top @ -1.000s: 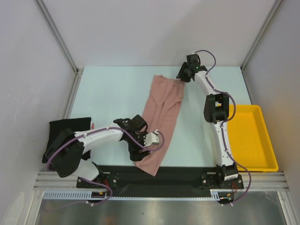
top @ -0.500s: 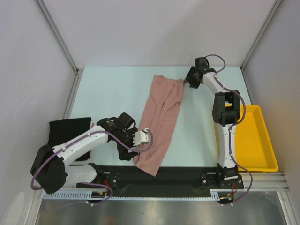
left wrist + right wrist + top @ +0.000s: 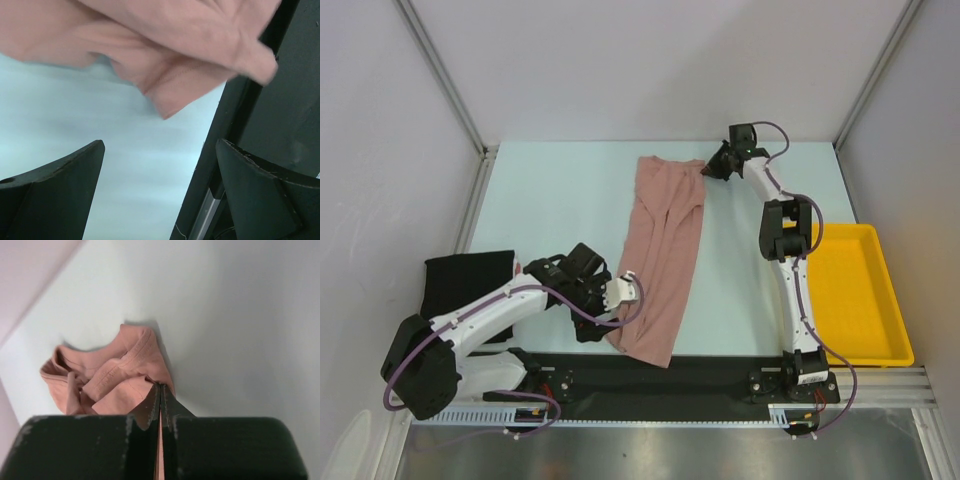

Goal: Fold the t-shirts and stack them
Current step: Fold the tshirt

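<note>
Pink t-shirt (image 3: 665, 250), drawn out into a long narrow band that runs from the near edge of the table (image 3: 550, 210) towards the far wall; all positions are given relative to it. Its near end reaches onto the black strip (image 3: 720, 375) along the table front.

Just left of that near end hangs the left gripper (image 3: 625, 295). In the left wrist view its fingers (image 3: 65, 185) stand wide apart with nothing between them and the cloth (image 3: 165, 50) ahead of them.

Well to the left lies the black t-shirt (image 3: 455, 280), partly hidden by the arm. Well to the right sits the yellow tray (image 3: 850, 300).

At the far right corner the right gripper (image 3: 712, 170) is pressed closed on a thin edge of the fabric (image 3: 115, 375), which bunches in front of it.

The cloth is judged light, limp and prone to wrinkling; it will sag between holds. It is therefore best pinched at corners or along a hem.

Bare table lies to both sides of the shirt, wider on the left. The walls beyond its far end limit reach.
</note>
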Motion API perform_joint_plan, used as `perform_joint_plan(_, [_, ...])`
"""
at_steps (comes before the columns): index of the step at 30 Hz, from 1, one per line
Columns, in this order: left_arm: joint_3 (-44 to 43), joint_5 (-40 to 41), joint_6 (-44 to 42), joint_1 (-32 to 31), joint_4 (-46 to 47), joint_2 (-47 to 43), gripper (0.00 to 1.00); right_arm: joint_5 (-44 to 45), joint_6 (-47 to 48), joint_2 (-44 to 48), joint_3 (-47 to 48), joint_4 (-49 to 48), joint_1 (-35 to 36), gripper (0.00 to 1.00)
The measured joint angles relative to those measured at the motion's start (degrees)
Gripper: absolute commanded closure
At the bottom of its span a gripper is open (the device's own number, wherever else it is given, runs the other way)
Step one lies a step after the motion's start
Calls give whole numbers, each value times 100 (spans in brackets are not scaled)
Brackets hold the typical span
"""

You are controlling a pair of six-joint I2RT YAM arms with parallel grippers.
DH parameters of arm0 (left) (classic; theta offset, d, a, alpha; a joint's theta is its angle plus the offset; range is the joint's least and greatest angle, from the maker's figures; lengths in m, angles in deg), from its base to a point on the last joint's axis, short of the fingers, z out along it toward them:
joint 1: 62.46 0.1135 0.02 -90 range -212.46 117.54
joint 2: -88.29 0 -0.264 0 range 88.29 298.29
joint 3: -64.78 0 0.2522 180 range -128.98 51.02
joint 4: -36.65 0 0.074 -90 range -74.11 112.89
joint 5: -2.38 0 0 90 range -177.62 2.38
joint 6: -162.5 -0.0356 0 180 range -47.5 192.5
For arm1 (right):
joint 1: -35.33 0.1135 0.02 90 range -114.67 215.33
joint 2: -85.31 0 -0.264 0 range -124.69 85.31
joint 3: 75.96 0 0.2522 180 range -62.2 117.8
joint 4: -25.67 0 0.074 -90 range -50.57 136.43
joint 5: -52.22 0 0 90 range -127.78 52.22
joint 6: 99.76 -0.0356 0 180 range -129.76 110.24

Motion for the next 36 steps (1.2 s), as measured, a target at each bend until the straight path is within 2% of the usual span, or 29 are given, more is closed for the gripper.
perform_joint_plan(3, [13, 7, 105, 0, 42, -4, 0, -63, -356, -566, 763, -382, 26, 100])
perform_joint_plan(7, [13, 4, 188, 0, 133, -4, 0, -31, -660, -798, 938, -861, 66, 99])
perform_joint_plan(8, [13, 7, 192, 0, 157, -4, 0, -4, -678, -813, 938, -929, 79, 93])
perform_joint_plan(9, [13, 7, 195, 0, 184, -2, 0, 13, -693, -828, 949, -981, 90, 73])
perform_joint_plan(11, [13, 7, 192, 0, 251, -2, 0, 46, -721, -837, 970, -1045, 101, 56])
perform_joint_plan(12, [13, 7, 190, 0, 280, 2, 0, 44, -710, -837, 988, -1075, 98, 41])
perform_joint_plan(14, [13, 7, 184, 0, 306, 15, 0, 55, -610, -807, 1034, -1178, 107, 35])
perform_joint_plan(15, [13, 7, 173, -2, 328, 24, 0, 81, -557, -765, 1025, -1150, 101, 27])
perform_joint_plan(17, [13, 28, 120, -22, 382, 39, 0, 157, -444, -592, 868, -1084, 61, 20])
perform_joint_plan(22, [13, 225, -400, -369, 485, 39, 4, 415, 20, 428, -28, -468, -216, 19])
perform_joint_plan(23, [13, 256, -501, -463, 501, 39, 4, 514, 129, 723, -269, -306, -264, 19])
perform_joint_plan(27, [13, 413, -1075, -960, 525, 42, 5, 925, 511, 2754, -2273, 68, -297, 19])
perform_joint_plan(29, [13, 431, -1252, -1082, 533, 42, 5, 1163, 605, 4151, -3713, 140, -61, 19])
perform_joint_plan(34, [13, 422, -1274, -1121, 509, -9, 2, 1434, 284, 7145, -6920, -33, 1342, 25])
perform_joint_plan(36, [15, 415, -1163, -1121, 492, -125, 2, 1458, -2, 7842, -7941, 138, 1897, 28])
